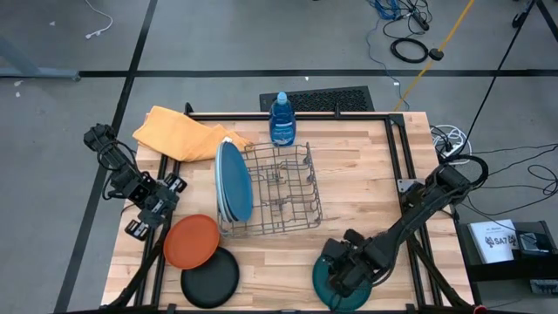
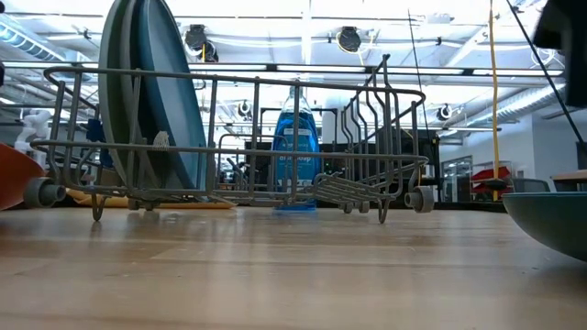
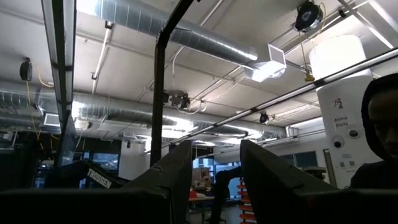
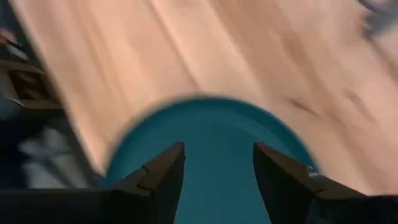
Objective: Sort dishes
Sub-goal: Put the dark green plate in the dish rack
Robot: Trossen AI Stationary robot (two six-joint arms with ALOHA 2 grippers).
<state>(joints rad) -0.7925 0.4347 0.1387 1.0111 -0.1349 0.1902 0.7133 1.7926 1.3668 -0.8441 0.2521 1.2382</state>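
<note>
Blue, grey and light blue plates stand on edge in the left end of the wire rack, as the low view also shows. An orange plate and a black plate lie flat near the front left, the orange one overlapping the black one's rim. A dark teal plate lies at the front right and shows in the low view. My right gripper is open just over that plate. My left gripper is open and empty at the table's left edge, pointing upward.
A blue soap bottle and an orange cloth lie behind the rack at the far edge. A dark metal frame runs around the table. A person shows beyond the table in the left wrist view.
</note>
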